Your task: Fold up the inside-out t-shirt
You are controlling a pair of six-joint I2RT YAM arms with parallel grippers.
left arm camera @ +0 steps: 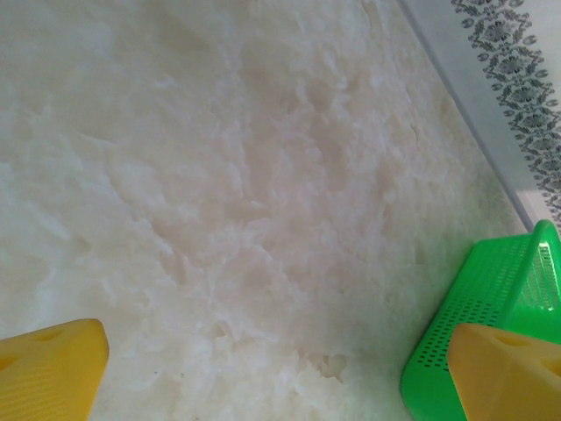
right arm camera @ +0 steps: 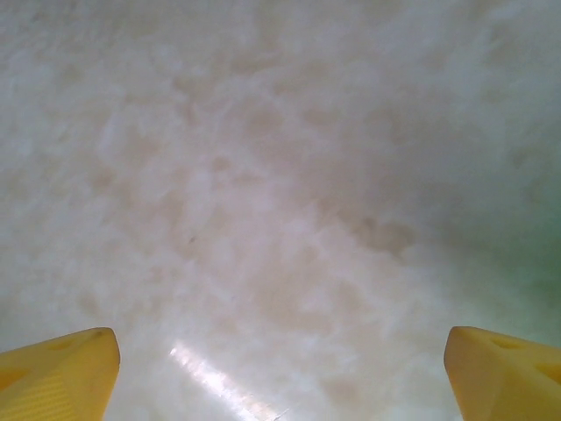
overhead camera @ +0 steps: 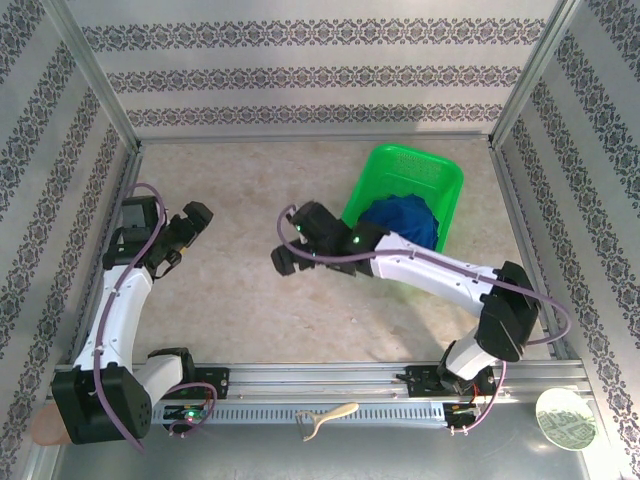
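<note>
- Shirt [overhead camera: 405,222] sits bunched in basket [overhead camera: 400,160], right of right tool [overhead camera: 285,262], well right of left tool [overhead camera: 193,225].
- Both tools gape wide, empty, above desk [overhead camera: 240,180].
- Soft, light, floppy cloth: I'd pinch a top fold.

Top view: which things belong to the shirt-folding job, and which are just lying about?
Job: crumpled royal-blue cloth t-shirt; green perforated plastic basket holding it.
Lying about: cream curved plastic tool on the front rail; round green-patterned white disc at the near right corner.

Both arms bend and reach in toward the middle. The left gripper [overhead camera: 192,228] and the right gripper [overhead camera: 285,242] have their fingers spread wide.
</note>
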